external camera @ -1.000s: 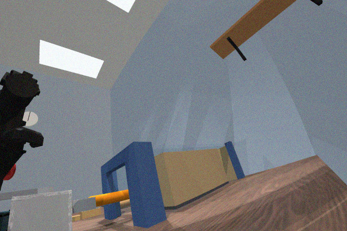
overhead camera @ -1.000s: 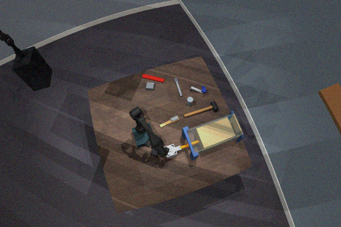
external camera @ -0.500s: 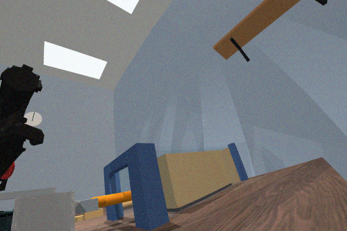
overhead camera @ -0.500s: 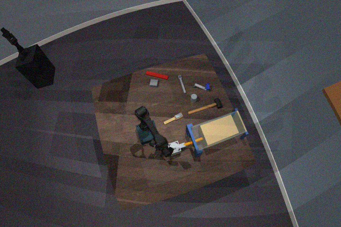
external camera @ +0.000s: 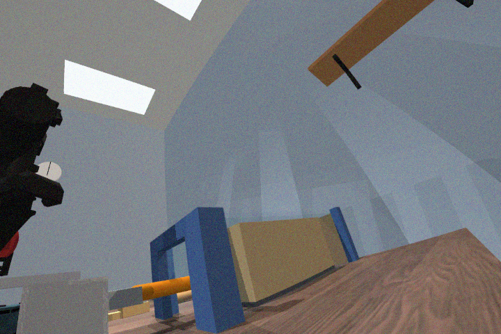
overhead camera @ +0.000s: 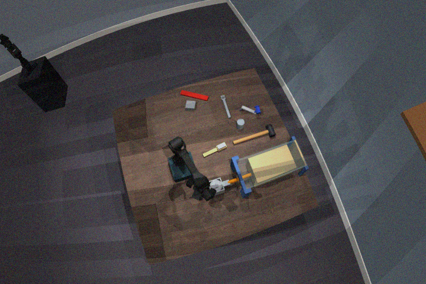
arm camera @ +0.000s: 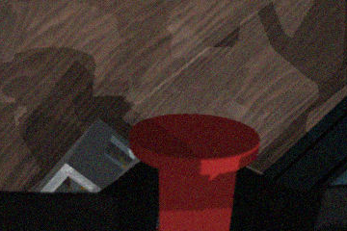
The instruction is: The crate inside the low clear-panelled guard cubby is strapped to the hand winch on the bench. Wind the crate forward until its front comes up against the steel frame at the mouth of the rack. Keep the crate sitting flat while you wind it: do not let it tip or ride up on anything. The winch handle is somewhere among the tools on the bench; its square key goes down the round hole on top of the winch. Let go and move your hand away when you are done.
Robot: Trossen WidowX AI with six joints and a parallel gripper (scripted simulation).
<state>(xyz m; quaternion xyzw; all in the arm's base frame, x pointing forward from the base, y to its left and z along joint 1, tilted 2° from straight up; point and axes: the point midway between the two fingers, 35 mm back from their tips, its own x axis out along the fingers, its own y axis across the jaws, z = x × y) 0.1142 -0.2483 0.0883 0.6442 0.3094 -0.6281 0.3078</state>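
Gripper (overhead camera: 209, 197) (arm camera: 181, 159) clamps red handle (arm camera: 196, 175) by its stem, likely for cranking; orange strap (overhead camera: 232, 180) (external camera: 160, 287) links winch (overhead camera: 216, 191) (external camera: 64, 309) to crate (overhead camera: 272, 162) (external camera: 287, 255), presumably to draw it frameward.

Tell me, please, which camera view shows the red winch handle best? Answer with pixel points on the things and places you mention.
The wrist view: the round end and stem of the red handle (external camera: 9, 245) (arm camera: 196, 192) fill its lower middle. Exterior shows only a red sliver beside the dark arm; top does not show it.

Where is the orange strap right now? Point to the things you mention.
In the top view, the orange strap (overhead camera: 232, 180) (external camera: 160, 287) runs from the winch (overhead camera: 219, 186) (external camera: 64, 311), left of the cubby, through the blue frame (overhead camera: 239, 176) (external camera: 216, 271) at its mouth towards the crate (overhead camera: 272, 162) (external camera: 287, 255).
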